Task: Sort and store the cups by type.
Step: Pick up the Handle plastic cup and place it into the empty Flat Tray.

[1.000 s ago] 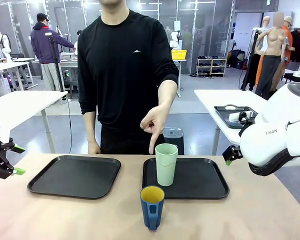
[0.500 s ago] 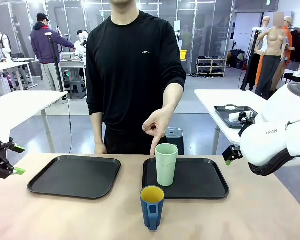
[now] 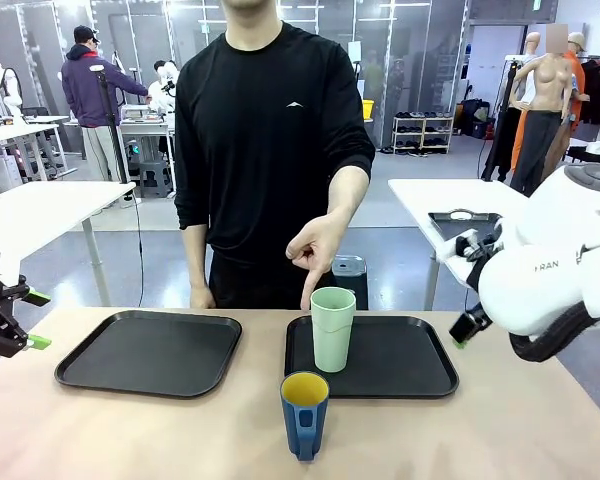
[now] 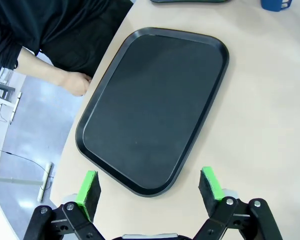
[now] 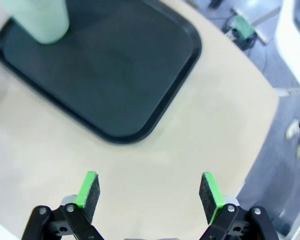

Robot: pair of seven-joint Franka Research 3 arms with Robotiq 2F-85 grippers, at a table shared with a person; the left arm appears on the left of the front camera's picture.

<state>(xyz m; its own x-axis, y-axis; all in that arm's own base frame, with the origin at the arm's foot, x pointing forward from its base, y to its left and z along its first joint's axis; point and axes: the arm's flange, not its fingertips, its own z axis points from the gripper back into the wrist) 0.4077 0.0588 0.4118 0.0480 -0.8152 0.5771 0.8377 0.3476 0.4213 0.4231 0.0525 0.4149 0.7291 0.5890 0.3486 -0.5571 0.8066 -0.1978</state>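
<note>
Front view puts your left end effector [image 3: 37,320] at the edge of the smooth tan tabletop [image 3: 130,430], its green-padded fingers spread wide with nothing between them. In the left wrist view a matte black left tray [image 4: 155,105], rectangular with rounded corners and a raised rim, lies flat just ahead of those fingertips. The dark blue mug [image 3: 305,415], handled and yellow inside, stands upright on the bare tabletop far beyond that tray.

Your right end effector [image 5: 149,192] is also spread apart and empty, hovering over bare tabletop. A matching right tray [image 5: 105,65] lies ahead of it and to the left. The tall, pale mint-green plastic tumbler [image 3: 332,328], handleless and slightly tapered, stands upright at that tray's far corner, well away from the fingers. A person's hand [image 3: 315,250] points one finger down beside the tumbler's rim.
</note>
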